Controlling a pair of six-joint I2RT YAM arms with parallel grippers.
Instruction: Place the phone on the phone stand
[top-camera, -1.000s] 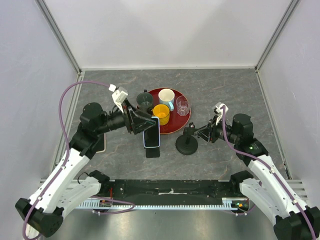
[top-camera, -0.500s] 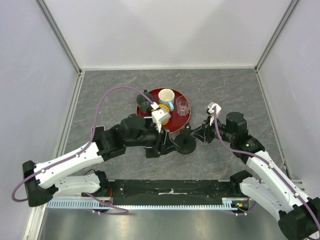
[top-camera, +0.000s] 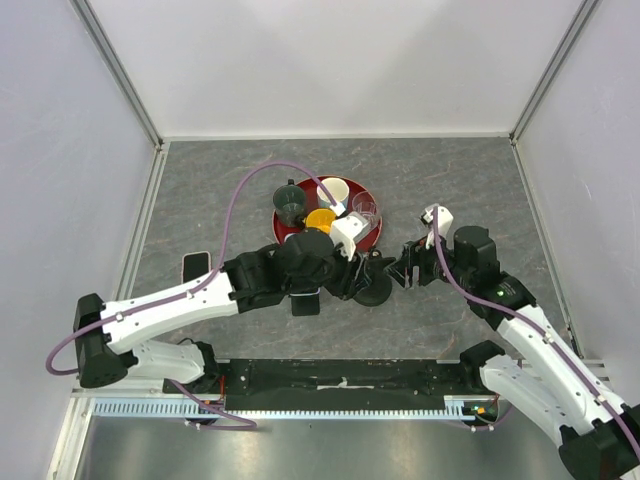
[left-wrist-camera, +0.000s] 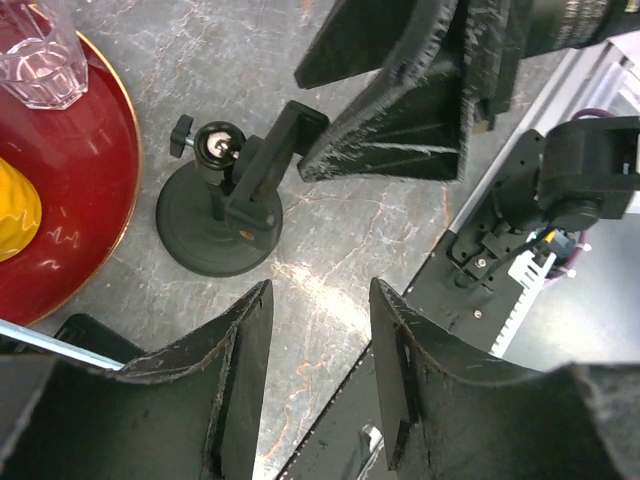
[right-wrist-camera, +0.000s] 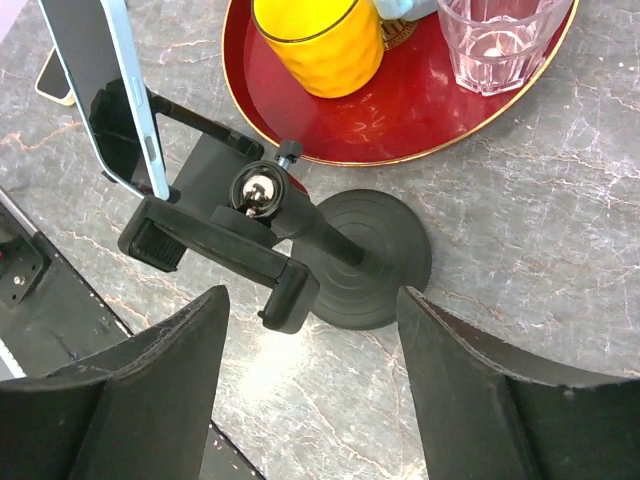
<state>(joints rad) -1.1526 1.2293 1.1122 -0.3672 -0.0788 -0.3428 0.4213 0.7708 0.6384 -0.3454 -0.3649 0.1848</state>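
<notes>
The black phone stand (right-wrist-camera: 365, 255) has a round base and a ball-jointed clamp (right-wrist-camera: 215, 250) tilted to the left; it stands in front of the tray (top-camera: 375, 288) (left-wrist-camera: 215, 235). The phone (right-wrist-camera: 100, 90), dark screen with a light blue edge, stands upright on a black block (top-camera: 305, 303) left of the stand, and my left arm covers it in the top view. My left gripper (left-wrist-camera: 320, 290) is open with bare table between its fingers, just short of the stand. My right gripper (right-wrist-camera: 312, 300) (top-camera: 400, 270) stands wide open on the stand's right side, not touching it.
A red tray (top-camera: 374, 236) behind the stand holds a yellow cup (right-wrist-camera: 315, 40), a clear glass (right-wrist-camera: 495, 40), a white cup (top-camera: 333, 192) and a dark cup (top-camera: 290, 205). A flat white-edged device (top-camera: 195, 266) lies at the left. The black front rail (top-camera: 340, 375) runs along the near edge.
My left arm has swung right, away from the phone and over to the stand. My right gripper has opened wide beside the stand.
</notes>
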